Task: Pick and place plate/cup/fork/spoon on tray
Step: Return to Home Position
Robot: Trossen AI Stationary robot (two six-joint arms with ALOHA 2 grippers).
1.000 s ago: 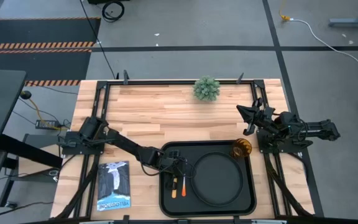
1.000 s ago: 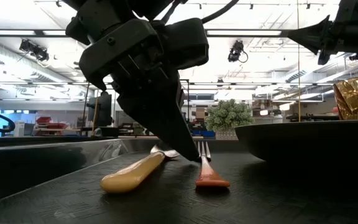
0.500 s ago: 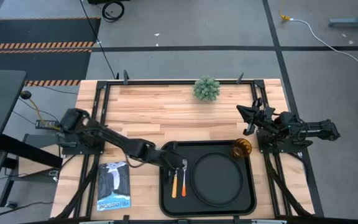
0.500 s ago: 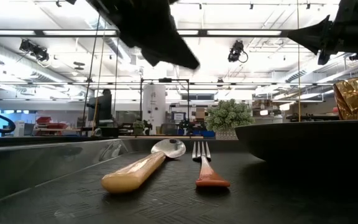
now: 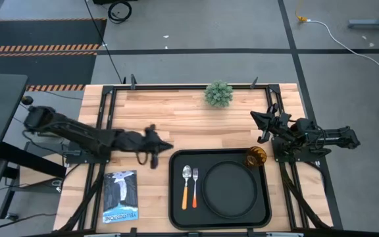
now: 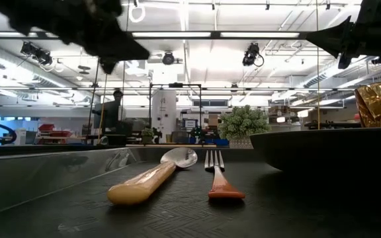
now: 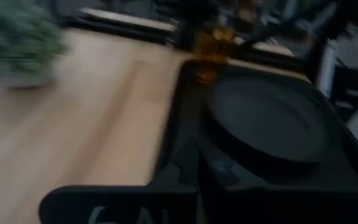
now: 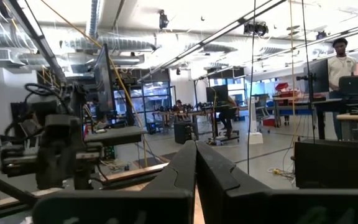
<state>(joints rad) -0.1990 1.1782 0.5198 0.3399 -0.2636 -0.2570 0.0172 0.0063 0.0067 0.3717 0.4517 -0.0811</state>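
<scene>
The tray (image 5: 176, 197) sits on the bench (image 5: 163, 118) at the edge farthest from the plant (image 5: 218, 93), right of the middle. The plate (image 5: 230, 191) fills most of its right side. The cup (image 5: 255, 157) stands upright in the tray corner nearest the right gripper (image 5: 260, 126), just beside the plate's rim; whether they touch cannot be told. The spoon (image 5: 185, 183) and fork (image 5: 195, 182) lie parallel and slightly apart between the plate and the tray's left edge, fork nearer the rim, heads toward the plant. From table height the plate is only a dark side wall cut off by the picture's edge, and the cup shows just its upper part above it, also cut off. The left gripper (image 5: 163, 146) hangs over bare bench just off the tray's left corner on the plant side, holding nothing. It is smeared from above and its own wrist view is blurred, but the fingers there look pressed together. The right gripper hangs by the bench's right edge beyond the cup, empty, its fingers meeting in a thin seam in its wrist view, which otherwise takes in the room, the other arm, a strip of the bench and a person (image 8: 340, 59) standing far off. A booklet (image 5: 120, 196) lies on the bench left of the tray.
</scene>
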